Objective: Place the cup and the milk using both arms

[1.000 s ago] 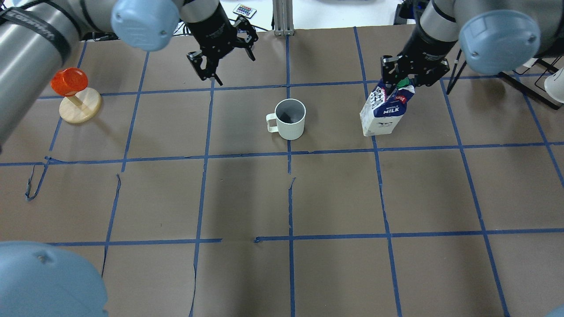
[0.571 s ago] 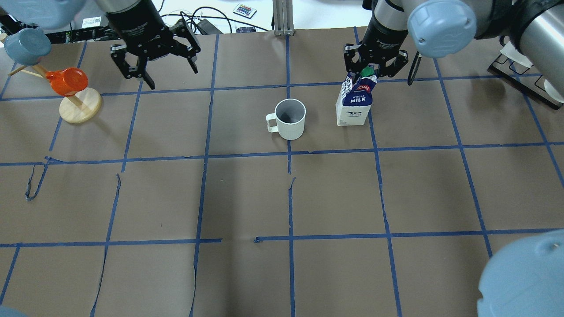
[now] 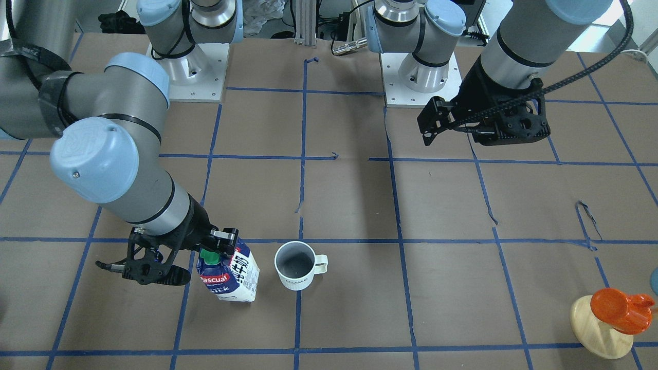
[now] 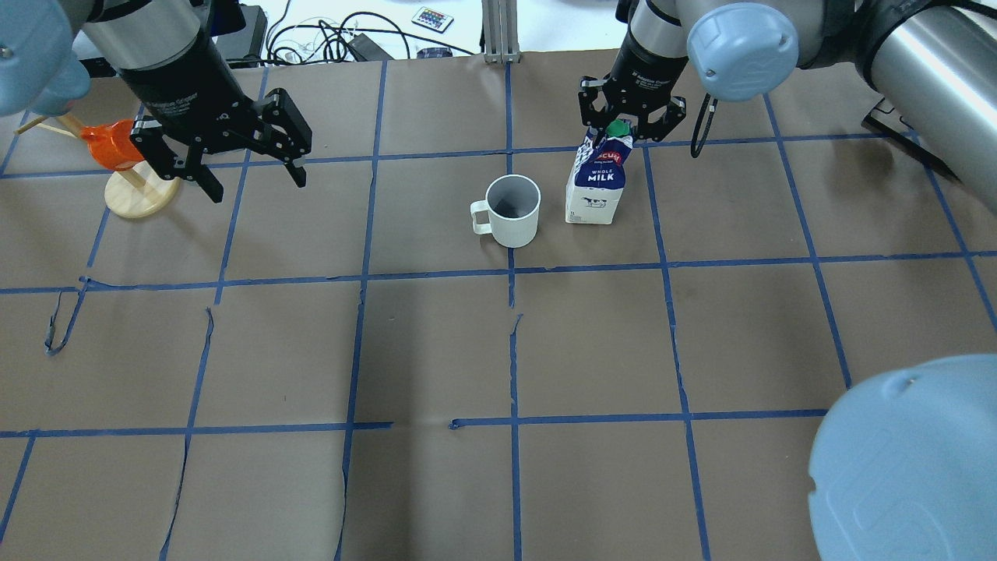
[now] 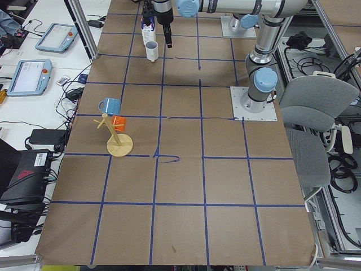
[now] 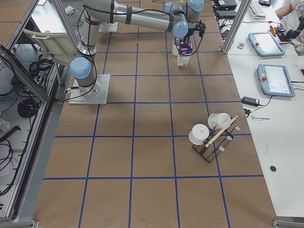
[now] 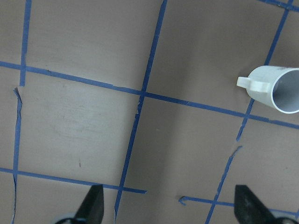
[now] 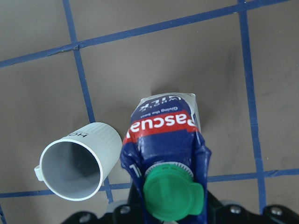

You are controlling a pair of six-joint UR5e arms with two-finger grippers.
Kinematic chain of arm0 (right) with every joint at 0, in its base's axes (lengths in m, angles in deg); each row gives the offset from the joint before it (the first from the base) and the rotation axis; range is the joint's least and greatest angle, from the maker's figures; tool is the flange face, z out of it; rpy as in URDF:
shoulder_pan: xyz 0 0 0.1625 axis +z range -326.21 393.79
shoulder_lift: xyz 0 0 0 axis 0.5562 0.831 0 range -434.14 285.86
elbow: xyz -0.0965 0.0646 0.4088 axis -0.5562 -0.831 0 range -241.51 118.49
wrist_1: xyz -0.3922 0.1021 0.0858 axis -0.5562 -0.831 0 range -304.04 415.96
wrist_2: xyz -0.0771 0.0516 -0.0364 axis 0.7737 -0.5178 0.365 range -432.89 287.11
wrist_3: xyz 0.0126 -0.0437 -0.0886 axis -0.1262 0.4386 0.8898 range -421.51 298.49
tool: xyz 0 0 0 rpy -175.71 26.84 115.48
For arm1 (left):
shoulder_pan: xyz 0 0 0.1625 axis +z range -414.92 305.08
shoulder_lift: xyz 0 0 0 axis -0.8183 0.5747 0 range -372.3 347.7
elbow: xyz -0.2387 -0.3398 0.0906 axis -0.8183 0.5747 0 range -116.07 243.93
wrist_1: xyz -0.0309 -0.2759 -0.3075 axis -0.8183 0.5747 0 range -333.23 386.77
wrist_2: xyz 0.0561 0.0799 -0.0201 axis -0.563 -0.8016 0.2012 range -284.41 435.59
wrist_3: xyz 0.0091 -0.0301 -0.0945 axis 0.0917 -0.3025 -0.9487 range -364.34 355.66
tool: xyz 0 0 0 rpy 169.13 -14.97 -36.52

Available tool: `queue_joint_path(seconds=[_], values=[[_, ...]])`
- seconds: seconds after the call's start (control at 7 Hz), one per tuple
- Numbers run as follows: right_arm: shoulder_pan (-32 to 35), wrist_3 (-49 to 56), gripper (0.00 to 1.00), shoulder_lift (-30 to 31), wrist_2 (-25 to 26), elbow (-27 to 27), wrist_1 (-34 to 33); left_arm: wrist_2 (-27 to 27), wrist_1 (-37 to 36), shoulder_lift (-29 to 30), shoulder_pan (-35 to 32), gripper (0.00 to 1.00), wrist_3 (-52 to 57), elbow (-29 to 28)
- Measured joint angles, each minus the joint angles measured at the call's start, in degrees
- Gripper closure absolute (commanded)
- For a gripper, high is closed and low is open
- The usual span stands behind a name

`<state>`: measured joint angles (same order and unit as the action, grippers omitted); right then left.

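The white cup stands upright near the table's far middle, handle to the left in the overhead view; it also shows in the front view and both wrist views. The blue and white milk carton sits just right of it, slightly tilted, a small gap between them. My right gripper is shut on the carton's top by the green cap. I cannot tell whether the carton's base touches the table. My left gripper is open and empty, above the table well left of the cup.
A wooden mug tree with an orange cup stands at the far left. A rack with white cups stands on the right side. A remote and cables lie beyond the far edge.
My right gripper has carried the milk leftward to just beside the cup. My left gripper has moved left and nearer, away from the cup, still open.
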<state>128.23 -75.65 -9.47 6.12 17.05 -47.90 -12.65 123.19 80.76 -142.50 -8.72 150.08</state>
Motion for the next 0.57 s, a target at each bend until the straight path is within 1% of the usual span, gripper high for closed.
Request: queue_joint_path(seconds=[0.14,0.29,0.43,0.57], values=[[1.06,-0.81,0.95,-0.61,0.05,-0.18,-0.07,-0.37,-4.60,-1.78,0.13,0.00,0.92,3.73],[1.76,-1.14,0.94,-1.00,0.20,-0.38,-0.08,-0.30,-9.29,-2.74,0.27,0.00,1.50,6.16],[2.16,-1.21,0.93,-1.15,0.29,-0.46,-0.05,-0.25,-11.72,-2.94,0.15,0.00,1.85,7.04],[2.47,-1.15,0.90,-1.22,0.36,-0.48,-0.05,-0.21,-12.58,-2.85,-0.04,0.00,2.03,7.25]])
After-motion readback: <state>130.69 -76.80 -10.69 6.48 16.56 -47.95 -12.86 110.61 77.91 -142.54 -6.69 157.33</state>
